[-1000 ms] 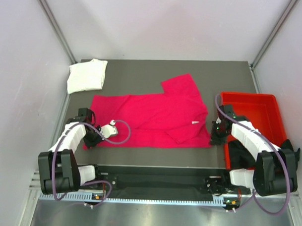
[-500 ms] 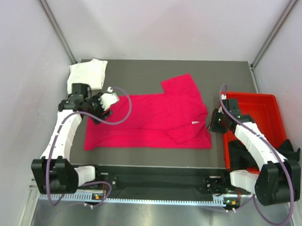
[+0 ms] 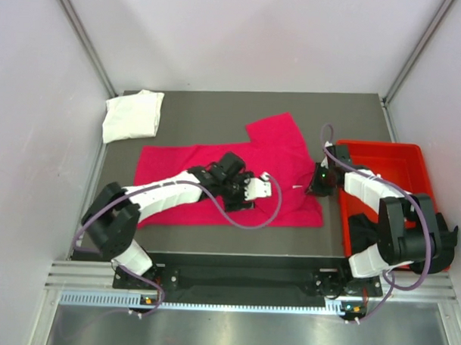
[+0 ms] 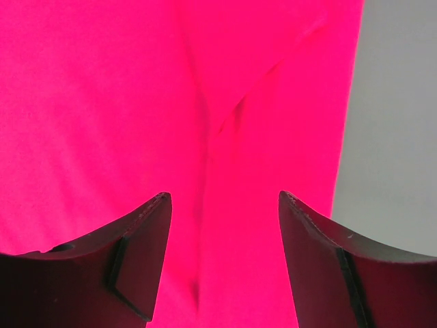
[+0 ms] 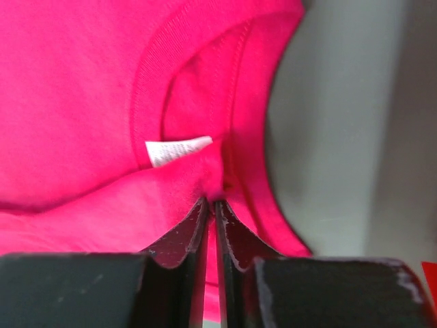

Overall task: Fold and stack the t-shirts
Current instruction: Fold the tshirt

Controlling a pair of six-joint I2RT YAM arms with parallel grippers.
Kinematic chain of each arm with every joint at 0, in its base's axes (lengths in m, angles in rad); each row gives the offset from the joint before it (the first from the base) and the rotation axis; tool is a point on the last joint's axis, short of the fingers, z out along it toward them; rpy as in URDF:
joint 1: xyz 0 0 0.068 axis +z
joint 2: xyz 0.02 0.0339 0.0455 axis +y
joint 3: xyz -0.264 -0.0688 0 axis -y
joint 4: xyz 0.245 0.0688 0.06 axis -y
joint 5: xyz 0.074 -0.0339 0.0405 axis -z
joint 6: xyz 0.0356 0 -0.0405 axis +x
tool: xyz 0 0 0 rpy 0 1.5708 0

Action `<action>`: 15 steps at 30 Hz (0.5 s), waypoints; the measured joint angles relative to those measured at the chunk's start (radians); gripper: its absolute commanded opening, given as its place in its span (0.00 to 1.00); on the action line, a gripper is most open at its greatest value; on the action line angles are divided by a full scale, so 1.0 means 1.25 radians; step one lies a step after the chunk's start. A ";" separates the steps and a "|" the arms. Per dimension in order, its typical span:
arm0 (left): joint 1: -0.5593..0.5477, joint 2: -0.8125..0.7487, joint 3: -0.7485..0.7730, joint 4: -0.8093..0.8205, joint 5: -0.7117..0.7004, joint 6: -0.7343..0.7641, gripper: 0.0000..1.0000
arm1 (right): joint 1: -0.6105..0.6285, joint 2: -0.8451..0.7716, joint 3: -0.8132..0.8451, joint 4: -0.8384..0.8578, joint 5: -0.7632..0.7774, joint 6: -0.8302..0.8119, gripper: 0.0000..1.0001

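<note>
Two hands on one shirt. The pink t-shirt (image 3: 178,159) lies spread across the middle of the bench (image 3: 354,116), collar end to the right, hem end to the left. One sleeve sticks out toward the far edge.

Left hand (image 4: 222,198): fingers well apart, nothing between them but open cloth. It sits over the middle of the pink t-shirt, left arm reaching in low across the fabric from the near left. A long crease (image 4: 205,143) runs down the cloth straight between the two fingers. Grey bench shows past the shirt edge on the right of the wrist view. Can't tell if the fingertips touch the cloth.

Right hand (image 5: 210,205): fingers almost together, clamped on a small fold of the pink t-shirt at the collar (image 5: 153,68). The pinched cloth bunches up right at the tips, just beside the white label (image 5: 177,150). From above, this hand is at the right edge of the shirt, between the shirt and the red bin (image 3: 401,159).

Red bin sits at the bench's right side, just beside the collar end of the shirt.

White t-shirt (image 3: 132,116): folded, at the far left corner of the bench, apart from the pink one, no hand near it.
</note>
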 measured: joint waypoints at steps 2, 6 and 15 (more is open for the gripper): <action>-0.034 0.051 0.000 0.033 -0.019 -0.011 0.69 | 0.000 -0.001 0.002 0.012 -0.003 0.012 0.07; -0.066 0.138 0.000 0.109 -0.052 -0.034 0.69 | 0.000 0.005 0.023 0.014 -0.002 0.029 0.07; -0.083 0.205 0.026 0.219 -0.131 -0.059 0.69 | 0.046 0.055 0.096 -0.011 0.001 0.053 0.24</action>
